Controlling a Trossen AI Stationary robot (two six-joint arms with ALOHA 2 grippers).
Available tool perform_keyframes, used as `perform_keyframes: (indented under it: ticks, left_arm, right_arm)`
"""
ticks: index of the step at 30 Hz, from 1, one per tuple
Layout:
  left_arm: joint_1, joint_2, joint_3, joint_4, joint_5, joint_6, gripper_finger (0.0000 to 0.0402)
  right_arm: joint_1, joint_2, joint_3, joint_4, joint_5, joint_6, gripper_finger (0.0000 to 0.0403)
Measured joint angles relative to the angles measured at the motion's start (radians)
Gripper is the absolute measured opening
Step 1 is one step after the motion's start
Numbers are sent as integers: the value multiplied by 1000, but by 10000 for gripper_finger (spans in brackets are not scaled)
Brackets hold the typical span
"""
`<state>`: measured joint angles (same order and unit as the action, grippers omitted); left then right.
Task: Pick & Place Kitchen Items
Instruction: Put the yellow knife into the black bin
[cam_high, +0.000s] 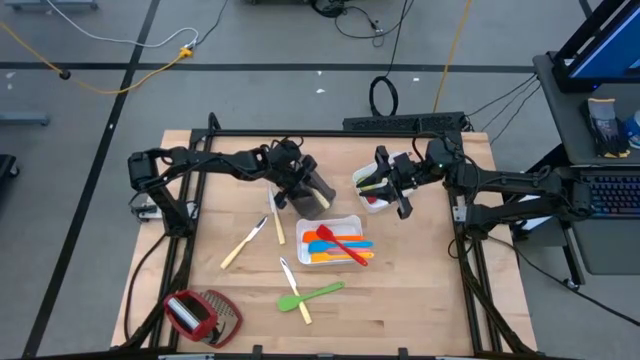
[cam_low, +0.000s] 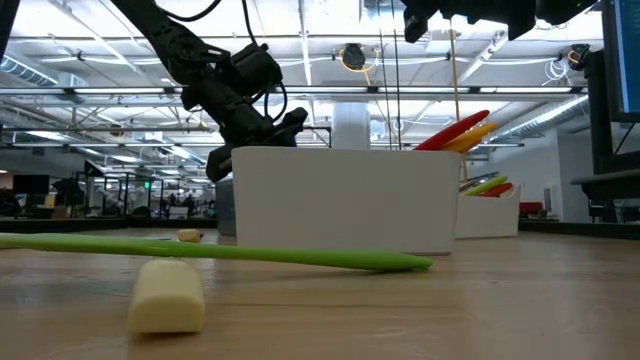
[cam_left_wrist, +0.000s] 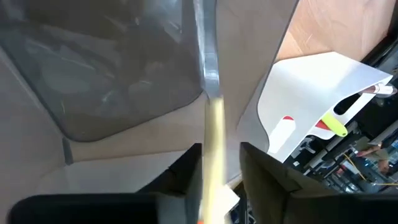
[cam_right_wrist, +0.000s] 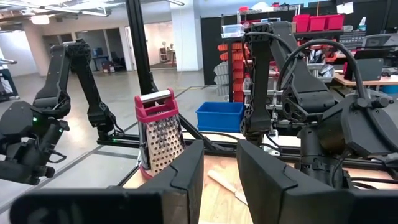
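Note:
My left gripper (cam_high: 298, 186) hangs slanting down over the grey-brown tray (cam_high: 316, 198). In the left wrist view a pale-handled metal knife (cam_left_wrist: 210, 93) stands between its parted fingers, the blade reaching into the tray (cam_left_wrist: 112, 68). My right gripper (cam_high: 398, 192) is raised above a white tray (cam_high: 372, 190) of red, green and yellow utensils, open and holding nothing (cam_right_wrist: 219, 180). A second white tray (cam_high: 335, 240) holds red, orange and blue utensils. Pale-handled knives (cam_high: 245, 245) (cam_high: 277, 226) (cam_high: 288, 272) and a green spatula (cam_high: 322, 293) lie flat on the table. My left gripper has the knife's pale handle (cam_left_wrist: 214, 149) between its fingers, which lie across it from above at a slant. A gap shows between the handle and one finger (cam_left_wrist: 264, 177). Whether the other finger (cam_left_wrist: 183, 177) touches the handle, I cannot tell.
A red-and-silver grater (cam_high: 200, 315) lies near the table's front left corner. In the low view the green spatula (cam_low: 220, 253) and a pale handle (cam_low: 167, 295) lie in front of the white tray (cam_low: 345, 200). Bare wood shows along the table's right side (cam_high: 430, 290).

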<state>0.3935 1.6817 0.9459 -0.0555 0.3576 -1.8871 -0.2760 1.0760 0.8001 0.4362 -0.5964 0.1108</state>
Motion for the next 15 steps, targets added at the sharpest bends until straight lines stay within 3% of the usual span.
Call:
perform_keyframes:
  ticks: [8,12,15]
  left_arm:
    - [0,0,0,20,28,35,181]
    - [5,-11,0,80,126,78,194]
    - [-3,-53,0,95,135,98,193]
  right_arm:
    - [0,0,0,0,1,23,89]
    - [0,0,0,-1,1,30,89]
    - [0,0,0,-2,1,30,89]
